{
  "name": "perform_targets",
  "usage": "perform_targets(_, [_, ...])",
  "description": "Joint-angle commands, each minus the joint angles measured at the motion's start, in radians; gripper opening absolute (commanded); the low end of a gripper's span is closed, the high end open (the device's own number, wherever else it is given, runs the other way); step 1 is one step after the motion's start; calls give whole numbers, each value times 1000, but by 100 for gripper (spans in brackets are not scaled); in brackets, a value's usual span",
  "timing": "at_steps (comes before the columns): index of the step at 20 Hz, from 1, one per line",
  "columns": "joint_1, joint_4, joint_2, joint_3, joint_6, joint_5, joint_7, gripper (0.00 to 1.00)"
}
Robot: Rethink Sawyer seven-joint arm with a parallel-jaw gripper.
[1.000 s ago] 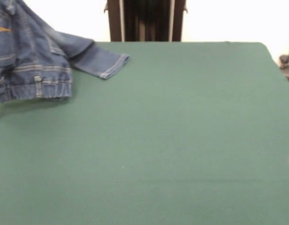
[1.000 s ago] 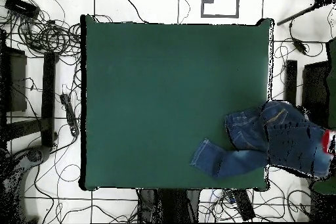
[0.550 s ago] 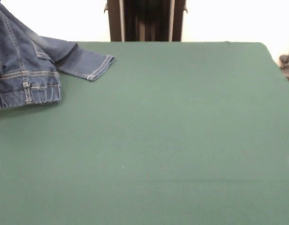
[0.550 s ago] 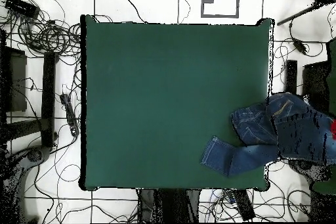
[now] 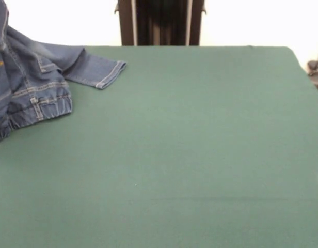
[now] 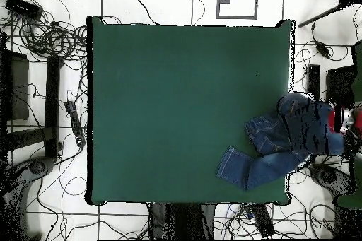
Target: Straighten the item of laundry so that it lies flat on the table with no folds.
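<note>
The pair of jeans sits at the left edge of the front view, bunched and partly lifted off the tabletop, its elastic waistband hanging crumpled at the front and one leg lying out flat toward the far edge with its hem turned to the right. From overhead the jeans straddle the right edge of the tabletop, the upper body gathered beyond the rim and one leg angling back toward the corner nearest the base. A small red and black shape at the far right of the overhead view, just against the denim, may be the hand; how far it is open, and whether it has hold of the cloth, I cannot tell. The dark green surface carries nothing else. Cables sprawl over the white tiled floor around it.
</note>
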State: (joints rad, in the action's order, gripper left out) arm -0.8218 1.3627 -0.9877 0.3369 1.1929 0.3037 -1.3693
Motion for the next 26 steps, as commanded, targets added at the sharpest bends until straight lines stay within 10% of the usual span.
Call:
perform_targets(1, [104,230,11,79,-158,-64,-28,0])
perform_targets(26, [381,365,71,-84,-468,-187,-348,0])
